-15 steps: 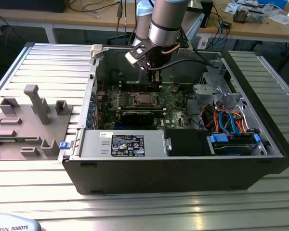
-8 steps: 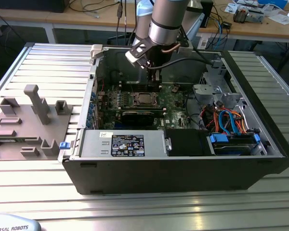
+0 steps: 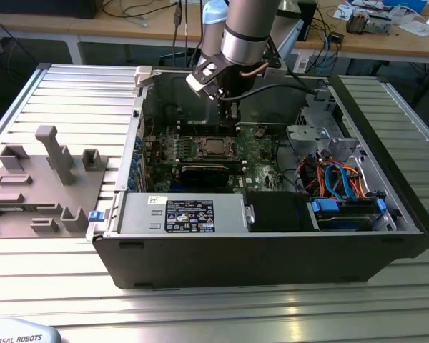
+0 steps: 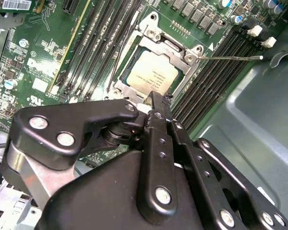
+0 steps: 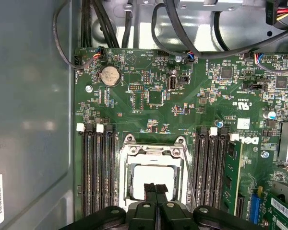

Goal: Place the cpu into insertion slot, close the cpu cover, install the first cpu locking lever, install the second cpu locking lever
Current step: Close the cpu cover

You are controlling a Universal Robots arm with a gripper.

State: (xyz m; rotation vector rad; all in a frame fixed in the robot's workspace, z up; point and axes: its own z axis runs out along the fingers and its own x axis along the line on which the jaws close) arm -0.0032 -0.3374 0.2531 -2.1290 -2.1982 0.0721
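Hovering close over the cpu point(image 5: 153, 173), framed by the cpu cover point(image 5: 153, 154), gripper point(image 5: 156, 188) shut together, empty.

One cpu point(image 4: 151, 73), one cpu cover point(image 5: 126, 175), two locking levers point(image 4: 230, 58), one pincer point(image 5: 156, 187).

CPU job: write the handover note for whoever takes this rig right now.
Gripper: shut, holding nothing, poised over the cpu.
The cpu sits in place under the cover, which looks down flat.
Done: cpu placed, cover apparently closed.
Left: the levers. One lever juts out over the memory slots, unlatched.
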